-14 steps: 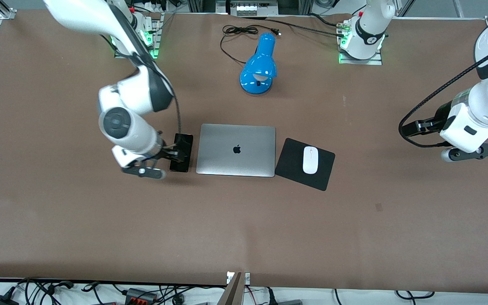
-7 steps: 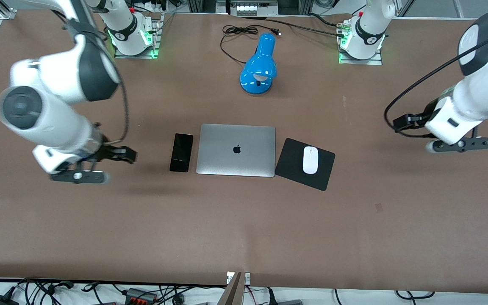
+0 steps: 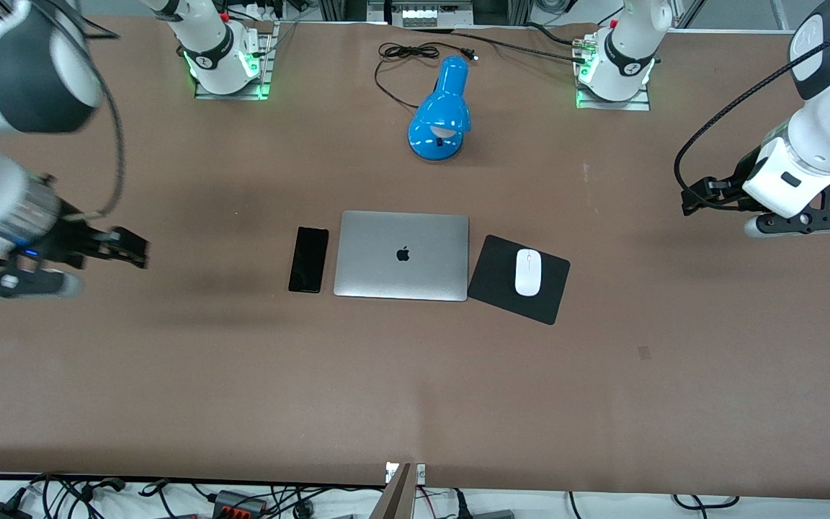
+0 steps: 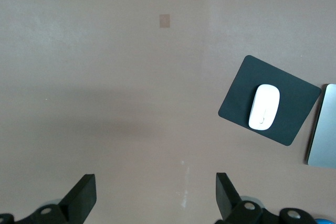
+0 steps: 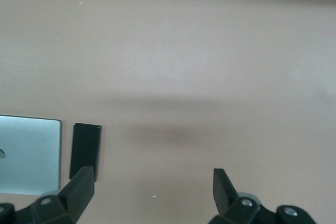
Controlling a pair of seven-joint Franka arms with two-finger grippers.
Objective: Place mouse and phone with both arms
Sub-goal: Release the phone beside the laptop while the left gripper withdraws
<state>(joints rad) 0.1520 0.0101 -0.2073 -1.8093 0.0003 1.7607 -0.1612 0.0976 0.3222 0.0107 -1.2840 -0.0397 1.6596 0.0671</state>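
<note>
The black phone (image 3: 308, 259) lies flat on the table, beside the closed laptop (image 3: 402, 255) on the side toward the right arm's end. The white mouse (image 3: 528, 272) sits on the black mouse pad (image 3: 494, 267), beside the laptop toward the left arm's end. My right gripper (image 3: 125, 249) is open and empty, up over bare table well away from the phone. My left gripper (image 3: 699, 193) is open and empty over bare table, away from the mouse. The right wrist view shows the phone (image 5: 85, 148) past my right gripper (image 5: 155, 190). The left wrist view shows the mouse (image 4: 264, 107) past my left gripper (image 4: 156, 198).
A blue desk lamp (image 3: 442, 112) with a black cord (image 3: 400, 61) stands farther from the front camera than the laptop. The arm bases (image 3: 222, 61) with green lights stand at the table's back edge. A small dark patch (image 3: 645, 352) marks the table nearer the camera.
My right gripper was at the phone, then swung away toward the right arm's end of the table. The phone stayed put. My left gripper shifted slightly.
</note>
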